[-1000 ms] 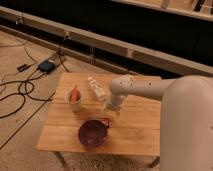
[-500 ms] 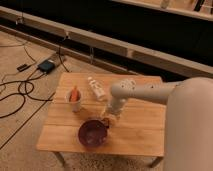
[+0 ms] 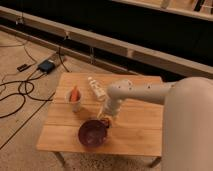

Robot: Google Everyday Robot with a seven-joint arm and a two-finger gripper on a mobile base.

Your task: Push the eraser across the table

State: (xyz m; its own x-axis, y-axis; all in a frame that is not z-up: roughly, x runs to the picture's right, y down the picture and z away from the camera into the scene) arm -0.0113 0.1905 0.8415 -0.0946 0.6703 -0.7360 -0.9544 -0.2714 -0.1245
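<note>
- A small white cup (image 3: 74, 104) stands near the table's left edge, towards the far left corner, with an orange, carrot-like object (image 3: 75, 92) sticking up out of it.
- A round dark purple bowl (image 3: 82, 137) sits close to the near edge of the low light wooden plank table (image 3: 142, 131). Its inside is dark, and what it holds cannot be told.
- A clear plastic bottle (image 3: 96, 88) lies on its side just right of the cup, towards the far edge.
- The gripper (image 3: 106, 118) at the end of the white robot arm (image 3: 142, 91) is low over the tabletop, right at the bowl's far right rim. It is part open; whether it has hold of anything cannot be told.
- The small flat black eraser cannot be made out. The gripper covers the stretch of table beside the bowl.
- The robot's pale body fills the right side and hides the table's right edge.
- Compared with half a second ago, the cup, bottle and bowl have not moved, and the gripper is at much the same spot by the bowl.
</note>
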